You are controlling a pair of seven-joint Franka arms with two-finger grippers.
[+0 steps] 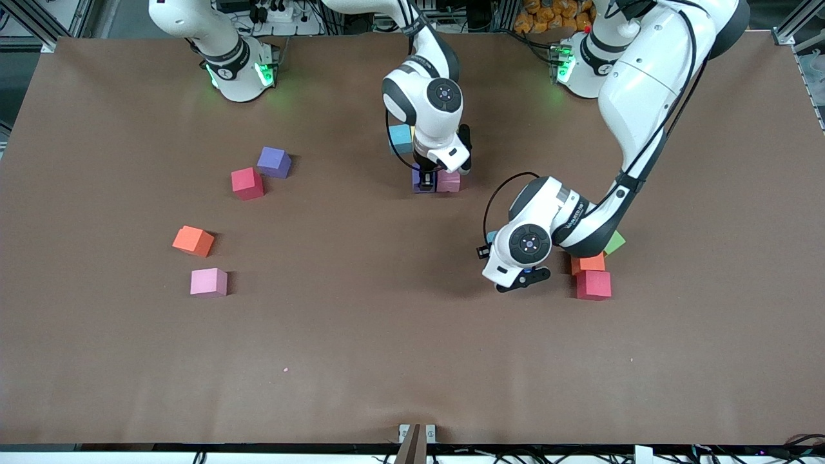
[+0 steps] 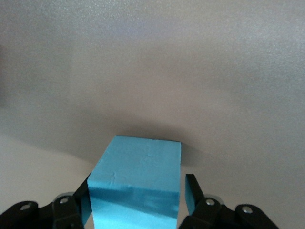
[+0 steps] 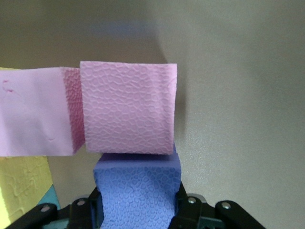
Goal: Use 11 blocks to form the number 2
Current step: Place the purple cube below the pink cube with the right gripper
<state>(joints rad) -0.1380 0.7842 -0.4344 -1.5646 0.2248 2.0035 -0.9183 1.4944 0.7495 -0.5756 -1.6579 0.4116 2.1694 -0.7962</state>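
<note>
Loose blocks, toward the right arm's end of the bench: a pink block is seen nearest the front camera, then an orange block, a red block and a loose purple block. The last two lie just beside each other.

Number 2, mid-bench: only a start is laid. A pink cube is touching a second pink cube. A yellow cube is glimpsed at the frame's edge. A light blue cube sits close by, farther from the front camera.

Right end effector: it is lowered at the figure and closed on a held purple block, which is pressed against the pink cube.

Left end effector: it is lowered toward the left arm's end, with its fingers set on either side of a light blue block. A slim gap is seen at one finger, so the block is judged not yet clamped.

Cluster at the left arm's end: a green cube, an orange cube and a red cube are packed together.

Handling: the blocks are judged light, soft matte foam that is easily nudged and not slippery. Two opposite flat faces are best taken squarely, with gentle pressure so that nothing is crushed.
</note>
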